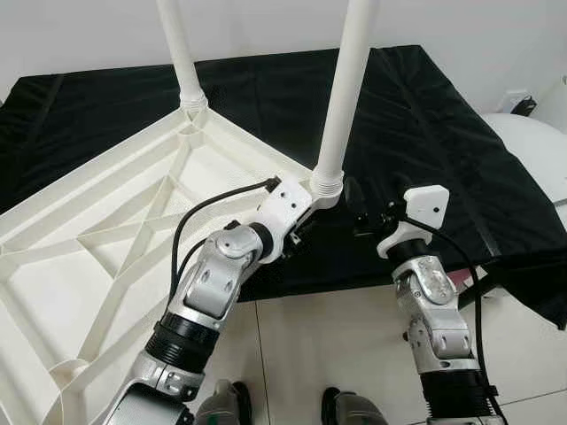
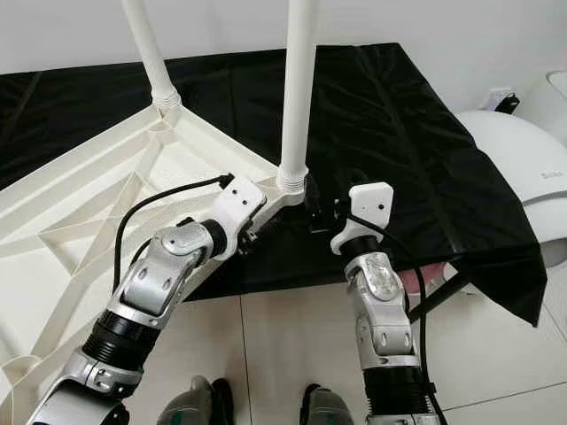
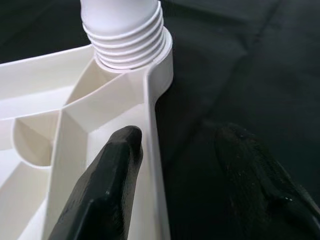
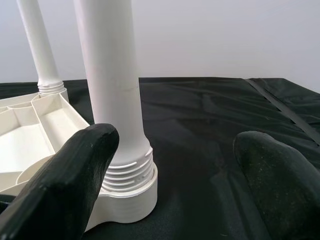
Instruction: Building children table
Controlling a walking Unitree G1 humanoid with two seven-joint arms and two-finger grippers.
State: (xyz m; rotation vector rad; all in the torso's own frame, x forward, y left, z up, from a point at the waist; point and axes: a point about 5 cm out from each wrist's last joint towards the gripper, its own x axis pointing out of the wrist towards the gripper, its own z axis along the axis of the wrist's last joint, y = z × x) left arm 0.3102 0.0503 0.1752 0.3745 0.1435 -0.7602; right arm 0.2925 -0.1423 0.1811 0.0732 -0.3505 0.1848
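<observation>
Right wrist view: our right gripper (image 4: 175,165) open beside the near leg (image 4: 112,75), clear of it; tabletop (image 1: 106,230) upside down on the black cloth (image 1: 425,133), near edge; left gripper (image 3: 185,165) open astride its rim. Clamp rim, twist leg square; far leg (image 1: 180,49) well apart.
</observation>
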